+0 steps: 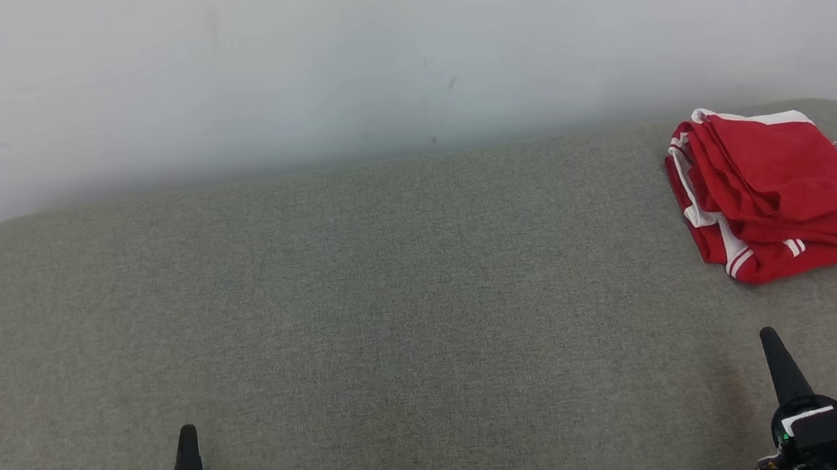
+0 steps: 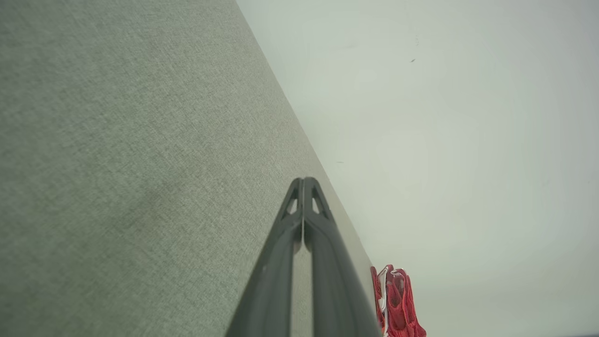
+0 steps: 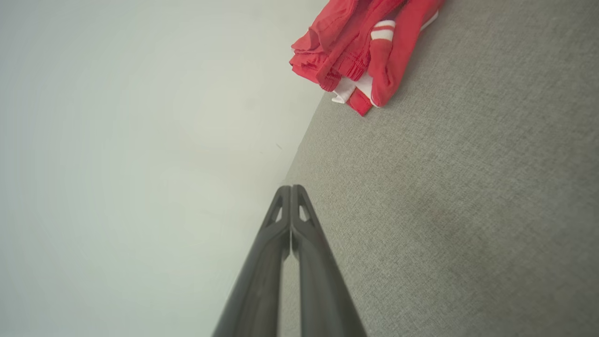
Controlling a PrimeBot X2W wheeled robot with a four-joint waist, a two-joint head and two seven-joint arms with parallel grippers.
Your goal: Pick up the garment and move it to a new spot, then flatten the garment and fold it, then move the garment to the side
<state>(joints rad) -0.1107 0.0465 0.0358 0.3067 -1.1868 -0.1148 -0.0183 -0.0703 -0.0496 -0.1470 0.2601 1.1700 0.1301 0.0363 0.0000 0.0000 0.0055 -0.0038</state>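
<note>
Looking down on a grey fabric surface (image 1: 396,310) and spotting the garment (image 1: 780,190) way over at the far right, close to the back edge, bunched in a compact red heap with white trim. Reads as roughly folded rather than flat, and a bit lumpy. Could be a finished fold set to the side, could equally be a pile awaiting pickup; hard to call from here. Finding the left claw (image 1: 187,443) down at the near left, fingers pressed together on nothing, well apart from the cloth. Same for the right claw (image 1: 774,347) at the near right — pinched together, empty, nearer the heap but not touching. Checking for writing: dark, white-edged characters along the heap's right border, too crumpled and small to read. No brand made out.
</note>
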